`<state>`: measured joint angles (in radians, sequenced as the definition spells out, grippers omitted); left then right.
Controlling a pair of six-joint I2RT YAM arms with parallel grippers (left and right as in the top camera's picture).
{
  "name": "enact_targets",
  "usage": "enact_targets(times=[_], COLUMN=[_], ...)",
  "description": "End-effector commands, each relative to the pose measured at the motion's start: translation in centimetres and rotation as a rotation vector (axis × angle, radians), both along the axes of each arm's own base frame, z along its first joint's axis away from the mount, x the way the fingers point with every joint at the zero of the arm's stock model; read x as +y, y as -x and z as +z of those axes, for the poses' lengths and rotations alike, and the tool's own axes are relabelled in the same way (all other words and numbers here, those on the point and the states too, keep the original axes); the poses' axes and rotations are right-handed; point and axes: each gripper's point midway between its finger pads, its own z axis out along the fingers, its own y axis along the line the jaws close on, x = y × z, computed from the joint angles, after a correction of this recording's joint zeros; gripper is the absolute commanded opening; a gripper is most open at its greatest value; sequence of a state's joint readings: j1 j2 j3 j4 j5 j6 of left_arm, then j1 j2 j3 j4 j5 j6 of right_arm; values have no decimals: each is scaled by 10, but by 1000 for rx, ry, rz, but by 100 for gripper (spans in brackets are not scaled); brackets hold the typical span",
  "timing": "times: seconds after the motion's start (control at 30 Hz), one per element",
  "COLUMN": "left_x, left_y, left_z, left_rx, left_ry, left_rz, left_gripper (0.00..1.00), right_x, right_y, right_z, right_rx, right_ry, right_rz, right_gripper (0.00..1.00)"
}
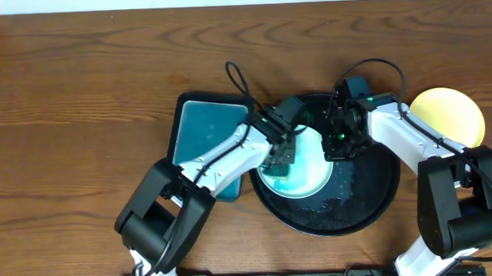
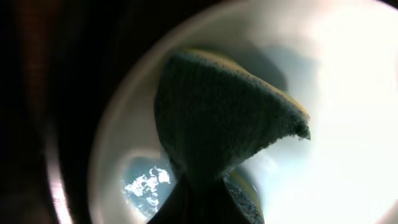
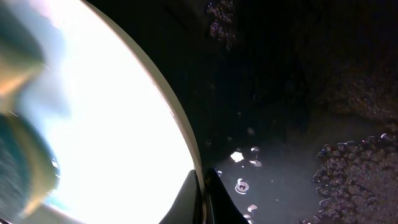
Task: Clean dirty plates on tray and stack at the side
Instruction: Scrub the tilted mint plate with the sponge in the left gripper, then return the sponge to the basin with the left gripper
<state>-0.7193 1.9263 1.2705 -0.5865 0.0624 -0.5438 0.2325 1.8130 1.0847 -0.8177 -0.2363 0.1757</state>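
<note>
A pale mint plate (image 1: 308,182) sits over the left half of the round black tray (image 1: 382,207). My left gripper (image 1: 282,157) is shut on a dark green and yellow sponge (image 2: 217,112), which presses against the plate's face (image 2: 348,93). My right gripper (image 1: 339,144) pinches the plate's right rim; in the right wrist view its closed fingertips (image 3: 204,177) straddle the edge of the bright plate (image 3: 112,124), with the wet tray floor (image 3: 298,93) beside it. A yellow plate (image 1: 449,117) lies on the table to the right of the tray.
A rectangular teal tray (image 1: 204,131) with a dark rim lies left of the black tray, under my left arm. Soap bubbles (image 3: 354,168) and water drops cover the black tray's floor. Bare wooden table stretches behind and to the left.
</note>
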Motion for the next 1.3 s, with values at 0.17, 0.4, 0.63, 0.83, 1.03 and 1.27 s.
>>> enact_targets(times=[0.17,0.4,0.63,0.83,1.03,1.27], left_x=[-6,-23,-52,-66,-48,9], left_y=[-20,-15,3,18,12,-4], left_z=[58,65,37,15,-3,-6], left_rx=[-103,-82,-29,10,-4,-79], left_ry=[131,226,237,215,117,-119], left_rz=[-49,7,-21,-38,-4,71], left_gripper=[7,7,7,7,8,7], right_x=[-2,-4,-2,-2,-2,-3], right_y=[3,2,3,4,5,6], right_z=[-3,-3,-3,-3,-3,-3], right_rx=[9,11,10,12,18,23], right_ry=[26,29,29,30,31,33], right_rz=[-1,-9,0,0,1,1], right_gripper=[1,1,1,1,1,1])
